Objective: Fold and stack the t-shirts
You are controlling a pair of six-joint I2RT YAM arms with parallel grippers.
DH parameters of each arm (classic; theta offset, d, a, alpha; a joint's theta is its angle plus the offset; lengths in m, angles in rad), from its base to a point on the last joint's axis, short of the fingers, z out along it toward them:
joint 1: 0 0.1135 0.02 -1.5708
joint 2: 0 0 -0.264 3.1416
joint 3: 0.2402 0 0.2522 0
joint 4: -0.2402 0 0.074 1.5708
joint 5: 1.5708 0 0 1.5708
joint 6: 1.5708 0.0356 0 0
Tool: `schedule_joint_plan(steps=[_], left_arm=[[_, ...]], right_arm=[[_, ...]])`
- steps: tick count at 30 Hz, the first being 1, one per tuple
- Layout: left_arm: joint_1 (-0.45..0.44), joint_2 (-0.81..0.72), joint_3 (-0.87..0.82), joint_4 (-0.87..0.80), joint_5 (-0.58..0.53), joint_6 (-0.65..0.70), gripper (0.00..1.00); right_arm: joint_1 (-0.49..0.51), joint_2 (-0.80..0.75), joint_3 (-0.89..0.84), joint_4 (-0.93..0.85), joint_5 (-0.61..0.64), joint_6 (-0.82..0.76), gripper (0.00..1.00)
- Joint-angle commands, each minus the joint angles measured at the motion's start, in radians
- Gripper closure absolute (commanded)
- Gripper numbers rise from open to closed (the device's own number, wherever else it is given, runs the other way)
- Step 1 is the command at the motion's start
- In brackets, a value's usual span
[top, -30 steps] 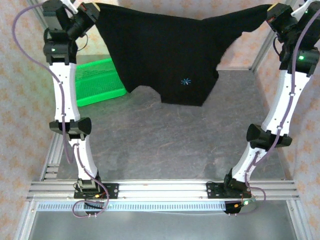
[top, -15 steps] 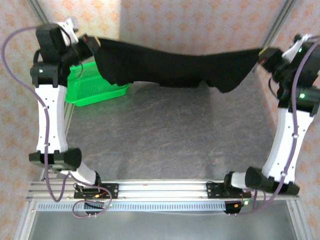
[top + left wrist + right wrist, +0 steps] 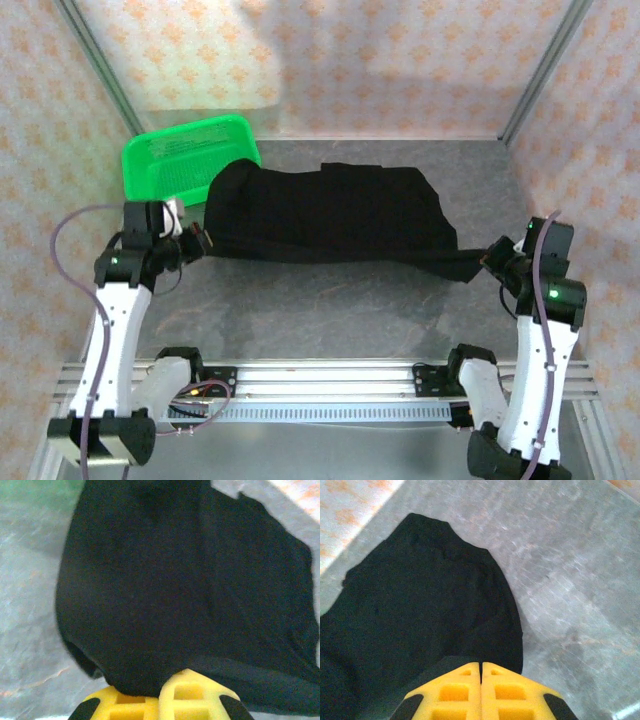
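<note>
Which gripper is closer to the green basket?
The left gripper, shut on the t-shirt beside the green basket; the right gripper grips its opposite end.

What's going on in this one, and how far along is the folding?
Two arms are handling a single black t-shirt. It lies stretched sideways across the grey table, rumpled rather than flat, its left end close to the green basket in the far left corner. The left gripper is shut on the shirt's left end and the right gripper on its right end, both well above the tabletop. The shirt is not yet neatly folded.
</note>
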Motion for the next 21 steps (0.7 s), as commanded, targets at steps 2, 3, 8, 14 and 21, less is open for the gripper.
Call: schedule_joint_plan(steps=[2,3,8,14,21], left_arm=[[0.002,-0.114,-0.103,-0.125,-0.168,-0.08,1.0],[0.002,-0.134,-0.123,-0.144,-0.187,-0.108,1.0],[-0.021,-0.135,-0.104,-0.247,-0.315,-0.208,1.0],[-0.021,-0.148,-0.154,-0.322,-0.328,-0.308,1.0],[-0.021,-0.146,-0.192,-0.27,-0.401,-0.335,1.0]], right_arm=[[0.001,-0.049,-0.054,-0.11,0.093,-0.011,1.0],[0.001,-0.057,-0.064,-0.123,0.094,-0.01,1.0],[0.0,-0.098,-0.097,-0.188,0.099,0.022,1.0],[0.001,-0.126,-0.119,-0.221,0.105,0.043,1.0],[0.0,-0.063,-0.153,-0.064,-0.003,0.035,1.0]])
